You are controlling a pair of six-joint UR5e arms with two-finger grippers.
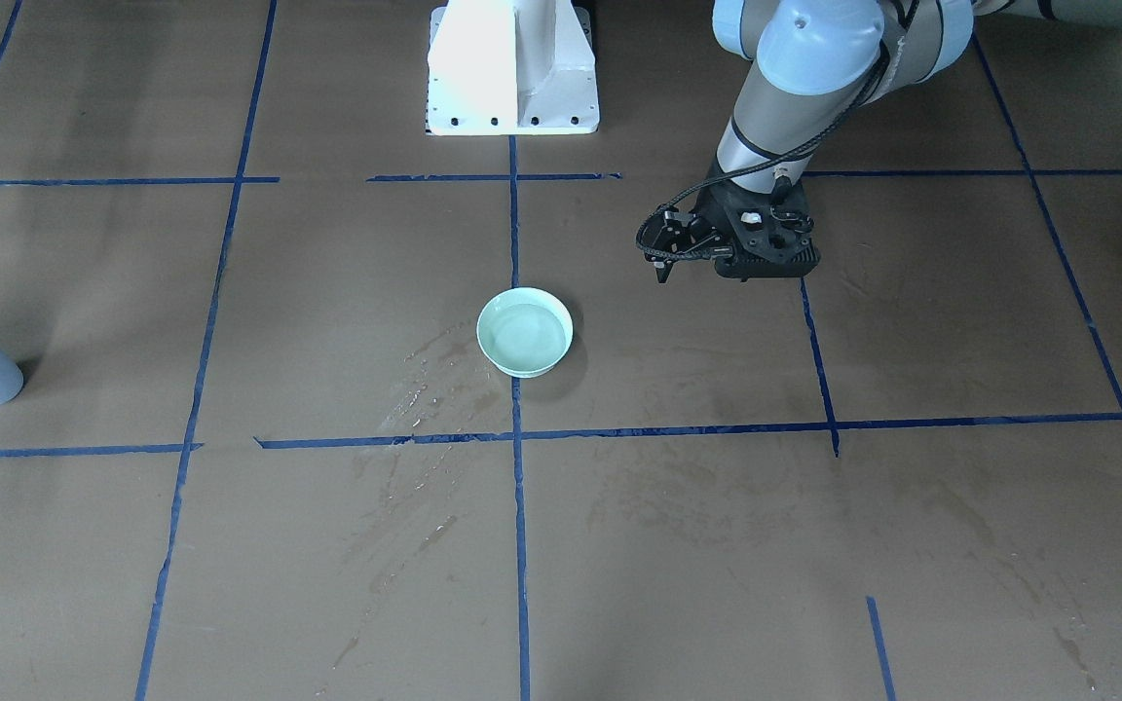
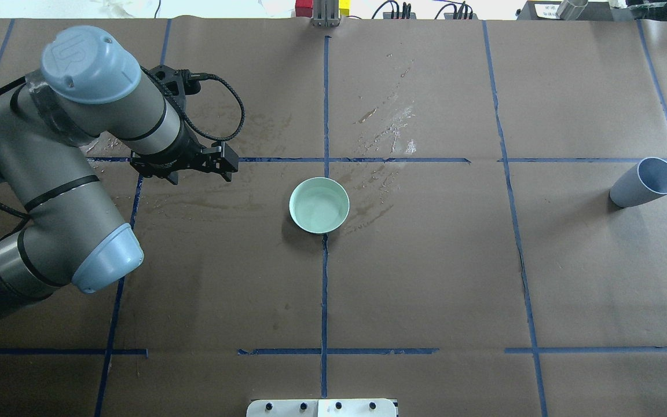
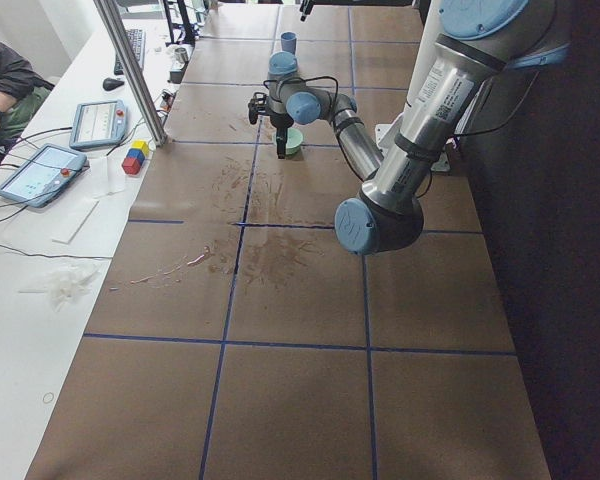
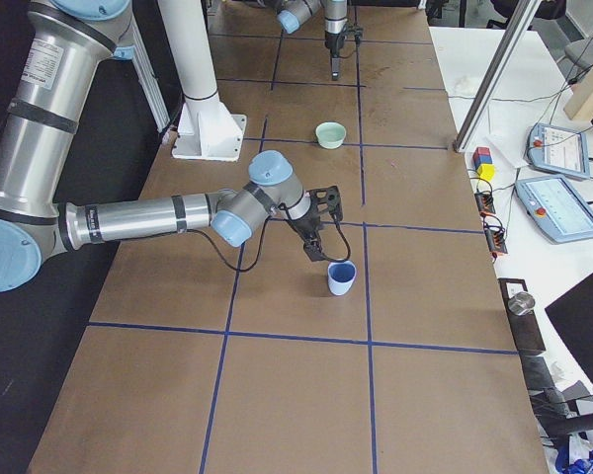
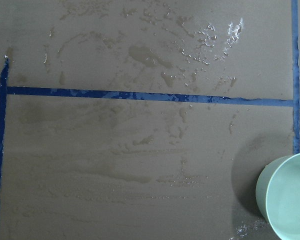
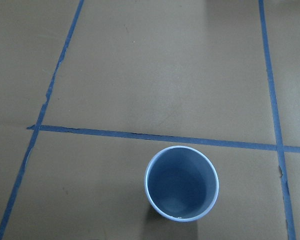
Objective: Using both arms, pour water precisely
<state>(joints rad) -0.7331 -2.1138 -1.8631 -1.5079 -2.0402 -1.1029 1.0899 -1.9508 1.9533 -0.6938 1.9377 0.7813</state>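
Observation:
A pale green bowl (image 1: 485,343) stands at the middle of the brown board with clear water (image 1: 523,332) in it; it also shows in the overhead view (image 2: 319,205) and at the corner of the left wrist view (image 5: 290,200). My left gripper (image 2: 183,168) hangs pointing down beside the bowl, apart from it, its fingers open. A blue cup (image 2: 643,182) stands upright far to the other side. The right wrist view looks into the cup (image 6: 181,182), and no water shows inside. My right gripper (image 4: 319,242) hovers just beside the cup; it is open.
Wet streaks (image 2: 391,124) smear the board around the bowl. The white pedestal (image 1: 512,68) stands at the robot's side. Beyond the table edge are a metal pole (image 4: 494,79), control tablets (image 4: 563,202), coloured blocks (image 3: 135,158) and a person's sleeve (image 3: 0,70).

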